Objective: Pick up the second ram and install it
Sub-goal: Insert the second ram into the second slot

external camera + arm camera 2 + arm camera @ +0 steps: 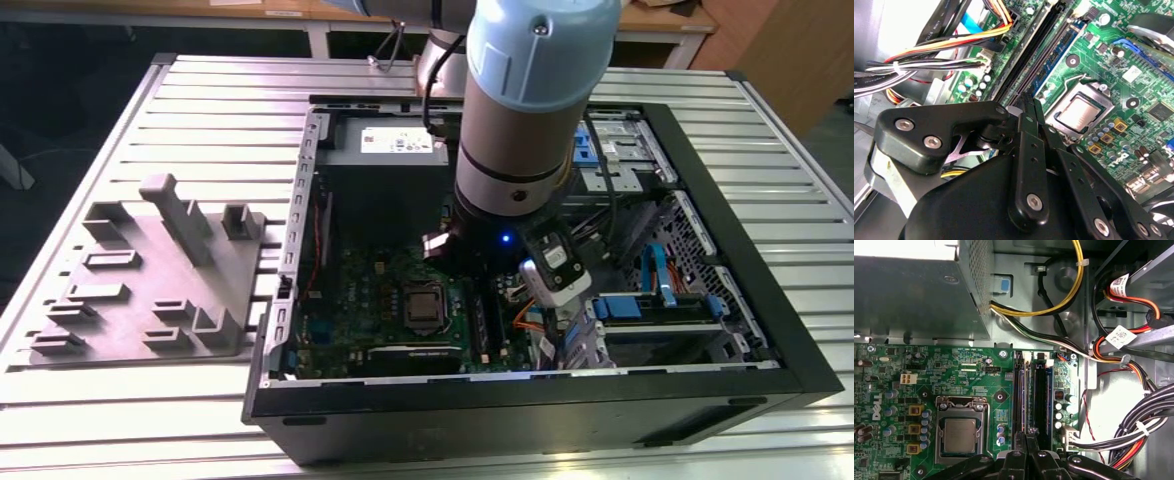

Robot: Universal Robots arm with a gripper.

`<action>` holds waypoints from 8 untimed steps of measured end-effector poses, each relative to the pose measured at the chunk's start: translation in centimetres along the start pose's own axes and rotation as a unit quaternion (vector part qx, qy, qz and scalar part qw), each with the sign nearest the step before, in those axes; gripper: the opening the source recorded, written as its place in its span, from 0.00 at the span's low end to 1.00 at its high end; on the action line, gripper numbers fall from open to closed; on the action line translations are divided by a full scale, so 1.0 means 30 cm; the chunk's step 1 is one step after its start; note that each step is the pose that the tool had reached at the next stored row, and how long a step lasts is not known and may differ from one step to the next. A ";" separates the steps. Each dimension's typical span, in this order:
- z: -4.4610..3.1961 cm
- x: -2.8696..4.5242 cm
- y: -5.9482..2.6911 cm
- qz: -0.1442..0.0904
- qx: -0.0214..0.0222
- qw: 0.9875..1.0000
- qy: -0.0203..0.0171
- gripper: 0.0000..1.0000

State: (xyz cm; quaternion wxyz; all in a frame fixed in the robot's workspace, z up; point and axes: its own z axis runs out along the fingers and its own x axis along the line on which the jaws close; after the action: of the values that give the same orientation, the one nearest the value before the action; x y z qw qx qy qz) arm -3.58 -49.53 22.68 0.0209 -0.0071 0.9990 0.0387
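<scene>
The second ram is a thin dark blue-green strip standing on edge among the long black slots of the green motherboard. In the first wrist view the second ram runs straight out from my fingertips. My gripper is shut, its two black fingers pressed together on the strip's near part; the same gripper sits low over the slots. How deep the strip sits in its slot is hidden. In the exterior view my arm reaches down into the open computer case.
A filled processor socket lies beside the slots. The grey power supply stands at the board's far end. Cable bundles crowd the other side of the slots. A grey holder fixture rests on the table at the exterior view's left.
</scene>
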 end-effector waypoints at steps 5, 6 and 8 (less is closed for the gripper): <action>0.007 0.000 -0.001 0.000 0.000 1.000 0.000 0.11; 0.007 0.000 -0.001 0.000 0.000 1.000 0.000 0.11; 0.008 0.000 -0.001 0.000 0.000 1.000 0.000 0.11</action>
State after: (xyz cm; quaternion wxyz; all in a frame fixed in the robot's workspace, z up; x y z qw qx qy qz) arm -3.58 -49.53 22.45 0.0209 -0.0071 0.9990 0.0387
